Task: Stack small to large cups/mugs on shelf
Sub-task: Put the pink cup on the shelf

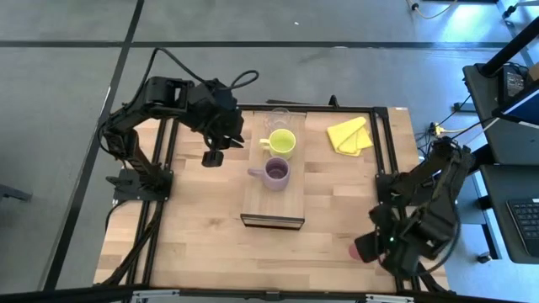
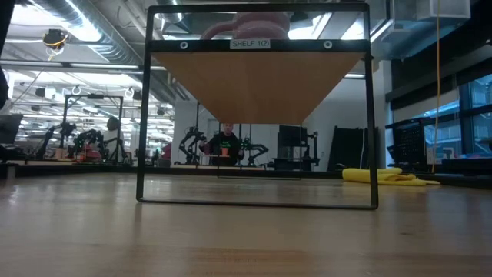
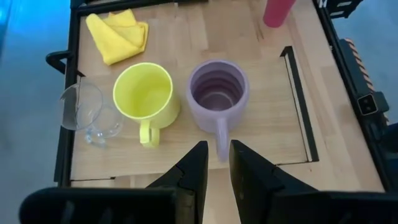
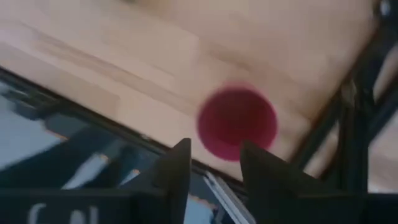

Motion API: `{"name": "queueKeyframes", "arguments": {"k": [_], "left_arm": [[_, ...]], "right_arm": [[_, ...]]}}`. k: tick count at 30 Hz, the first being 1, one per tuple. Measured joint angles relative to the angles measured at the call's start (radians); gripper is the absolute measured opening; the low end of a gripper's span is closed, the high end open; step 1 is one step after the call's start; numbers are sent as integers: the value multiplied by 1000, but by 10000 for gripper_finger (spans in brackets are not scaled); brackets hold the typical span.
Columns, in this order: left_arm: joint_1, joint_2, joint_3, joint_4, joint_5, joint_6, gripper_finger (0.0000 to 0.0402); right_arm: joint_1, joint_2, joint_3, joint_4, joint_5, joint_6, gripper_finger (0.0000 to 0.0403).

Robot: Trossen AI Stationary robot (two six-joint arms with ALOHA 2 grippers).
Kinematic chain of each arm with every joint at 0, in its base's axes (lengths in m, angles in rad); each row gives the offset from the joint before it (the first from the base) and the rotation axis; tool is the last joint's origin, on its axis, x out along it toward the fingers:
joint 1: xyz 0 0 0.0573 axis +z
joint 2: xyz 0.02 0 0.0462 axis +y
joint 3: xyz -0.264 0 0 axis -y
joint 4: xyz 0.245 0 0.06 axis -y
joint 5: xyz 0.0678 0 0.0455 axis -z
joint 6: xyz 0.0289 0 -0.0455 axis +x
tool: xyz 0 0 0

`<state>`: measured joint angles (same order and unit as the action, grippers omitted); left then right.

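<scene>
A pale wooden surface [image 1: 194, 236] filled the overhead view, with a dark arm at each side. Down its middle ran the shelf [image 1: 274, 202], a long narrow plank raised on a black frame, its dark front edge nearest the viewer. Three cups stood in a line on it, apparently in size order from the back: a clear glass cup [image 1: 279, 115] at the far end, then a yellow-green mug [image 1: 281, 143], then a purple mug [image 1: 276, 173], each just beside the next. The near part of the plank was bare, probably left for the last and largest cup. That red cup [image 1: 365, 247] was still off the shelf, near the surface's front right corner. The right hand [image 4: 214, 165] hovered directly above it, fingers apart and holding nothing, seemingly lining up to grasp it. The left hand [image 3: 216, 165] waited above the surface just left of the shelf, fingers narrowly parted and empty, pointing at the purple mug. A folded yellow cloth [image 1: 349, 135] lay at the back right.
</scene>
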<state>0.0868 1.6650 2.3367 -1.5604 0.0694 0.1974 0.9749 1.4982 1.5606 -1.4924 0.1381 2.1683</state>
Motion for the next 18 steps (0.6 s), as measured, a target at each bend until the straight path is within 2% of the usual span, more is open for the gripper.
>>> {"name": "queueKeyframes", "arguments": {"k": [3, 9, 12, 18], "left_arm": [[9, 0, -20, 1, -6, 14, 60], [42, 0, -68, -10, -9, 15, 60], [55, 1, -98, -11, -9, 15, 60], [66, 1, -135, -10, -9, 15, 60]], "right_arm": [[-3, 7, -69, 49, -96, 2, 155], [6, 13, -156, 66, -150, 10, 169], [5, 13, -197, 42, -233, 20, 170], [11, 11, -245, 70, -238, 23, 170]]}}
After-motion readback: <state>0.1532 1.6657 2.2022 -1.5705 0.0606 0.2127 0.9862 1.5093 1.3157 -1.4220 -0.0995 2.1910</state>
